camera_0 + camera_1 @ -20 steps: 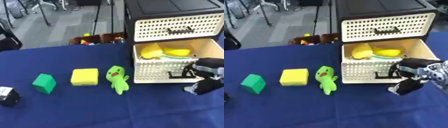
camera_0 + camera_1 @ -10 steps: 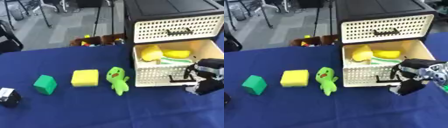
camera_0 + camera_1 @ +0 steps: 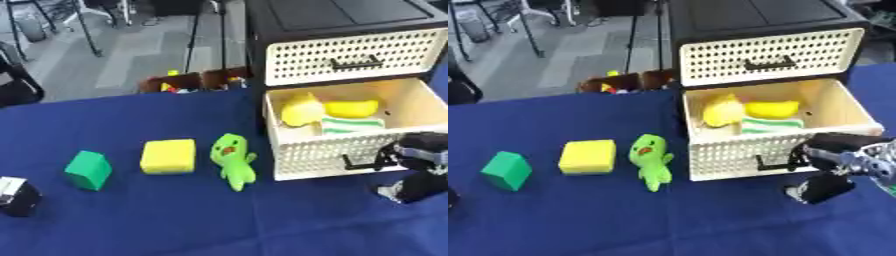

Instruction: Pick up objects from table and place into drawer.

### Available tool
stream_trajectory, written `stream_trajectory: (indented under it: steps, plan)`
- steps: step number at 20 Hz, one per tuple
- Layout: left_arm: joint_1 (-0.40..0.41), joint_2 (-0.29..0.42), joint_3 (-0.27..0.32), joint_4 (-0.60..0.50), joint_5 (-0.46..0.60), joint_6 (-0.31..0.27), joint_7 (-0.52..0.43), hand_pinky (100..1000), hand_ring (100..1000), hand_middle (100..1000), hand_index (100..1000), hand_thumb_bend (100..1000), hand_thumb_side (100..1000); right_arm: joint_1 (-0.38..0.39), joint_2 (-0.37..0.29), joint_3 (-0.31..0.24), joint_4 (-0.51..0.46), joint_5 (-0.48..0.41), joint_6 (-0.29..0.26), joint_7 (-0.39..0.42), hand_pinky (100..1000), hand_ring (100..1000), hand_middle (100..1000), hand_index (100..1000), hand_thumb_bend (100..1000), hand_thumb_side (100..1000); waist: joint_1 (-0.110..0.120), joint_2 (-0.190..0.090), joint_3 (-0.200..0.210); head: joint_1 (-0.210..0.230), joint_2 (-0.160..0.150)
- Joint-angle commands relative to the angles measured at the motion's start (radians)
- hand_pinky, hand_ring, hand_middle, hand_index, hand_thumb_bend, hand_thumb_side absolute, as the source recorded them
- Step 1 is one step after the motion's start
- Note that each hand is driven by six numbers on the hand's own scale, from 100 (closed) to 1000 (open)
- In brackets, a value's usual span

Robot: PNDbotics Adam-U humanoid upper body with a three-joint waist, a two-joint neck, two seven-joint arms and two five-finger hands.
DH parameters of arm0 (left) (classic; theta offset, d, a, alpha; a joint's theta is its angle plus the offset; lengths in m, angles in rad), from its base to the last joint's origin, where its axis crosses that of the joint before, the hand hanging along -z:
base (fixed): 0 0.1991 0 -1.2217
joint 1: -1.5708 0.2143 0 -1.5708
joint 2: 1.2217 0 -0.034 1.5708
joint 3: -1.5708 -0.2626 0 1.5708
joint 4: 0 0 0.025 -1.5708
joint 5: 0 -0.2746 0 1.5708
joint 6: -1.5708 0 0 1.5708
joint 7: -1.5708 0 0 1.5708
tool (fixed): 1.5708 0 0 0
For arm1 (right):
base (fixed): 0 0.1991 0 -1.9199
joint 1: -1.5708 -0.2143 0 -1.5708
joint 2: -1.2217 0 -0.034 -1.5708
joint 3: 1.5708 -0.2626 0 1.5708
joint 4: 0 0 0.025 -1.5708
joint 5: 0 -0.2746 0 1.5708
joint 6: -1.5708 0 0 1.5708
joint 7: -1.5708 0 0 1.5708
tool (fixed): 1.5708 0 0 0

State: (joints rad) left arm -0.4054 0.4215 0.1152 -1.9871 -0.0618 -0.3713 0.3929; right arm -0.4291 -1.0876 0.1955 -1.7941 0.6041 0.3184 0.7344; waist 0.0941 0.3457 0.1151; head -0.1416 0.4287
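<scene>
A green block (image 3: 87, 170), a yellow square block (image 3: 168, 156) and a green plush toy (image 3: 232, 161) lie in a row on the blue tablecloth. The cream perforated lower drawer (image 3: 324, 155) stands pulled out. In it are two yellow things (image 3: 302, 109) and a green-striped thing (image 3: 350, 125). My right hand (image 3: 837, 155) hangs just right of the drawer's black front handle (image 3: 773, 162). Its fingers (image 3: 820, 189) droop toward the cloth and hold the handle's right end. A black thing (image 3: 16, 195) shows only partly at the lower left edge.
The black cabinet (image 3: 341, 20) holds a closed cream upper drawer (image 3: 354, 62) above the open one. Behind the table's far edge sits a brown box (image 3: 197, 82) with small coloured things, on a grey floor with stands.
My right hand has sunk slightly toward the near side, beside the drawer front. The blocks and the plush toy have stayed put, and the drawer has come further out.
</scene>
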Motion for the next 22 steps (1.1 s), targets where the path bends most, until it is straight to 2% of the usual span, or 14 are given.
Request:
stream_trajectory:
  steps: [1, 7, 14, 22]
  plan:
    - [-0.002, 0.013, 0.014, -0.013, -0.003, 0.003, 0.006, 474, 547, 638, 867, 228, 863, -0.013, -0.031, -0.032, -0.039, -0.023, 0.007, -0.03, 100, 204, 100, 819, 298, 588, -0.001, -0.02, -0.003, 0.003, 0.001]
    - [-0.001, 0.01, 0.014, -0.013, -0.004, 0.006, 0.007, 474, 546, 637, 867, 228, 864, -0.006, -0.036, -0.046, -0.068, -0.048, 0.038, -0.052, 100, 205, 100, 824, 293, 592, -0.001, -0.019, -0.008, 0.004, 0.003]
    - [-0.002, 0.008, 0.015, -0.013, 0.002, 0.007, 0.008, 474, 547, 637, 867, 231, 864, 0.014, -0.036, -0.052, -0.087, -0.045, 0.044, -0.048, 100, 205, 100, 826, 304, 605, 0.0, -0.02, -0.013, 0.005, -0.001]
    - [0.006, 0.013, 0.02, -0.013, -0.002, 0.009, 0.013, 476, 547, 638, 867, 231, 864, 0.028, -0.036, -0.14, -0.202, -0.105, 0.037, -0.118, 100, 199, 100, 834, 332, 677, 0.001, -0.026, -0.02, 0.028, 0.006]
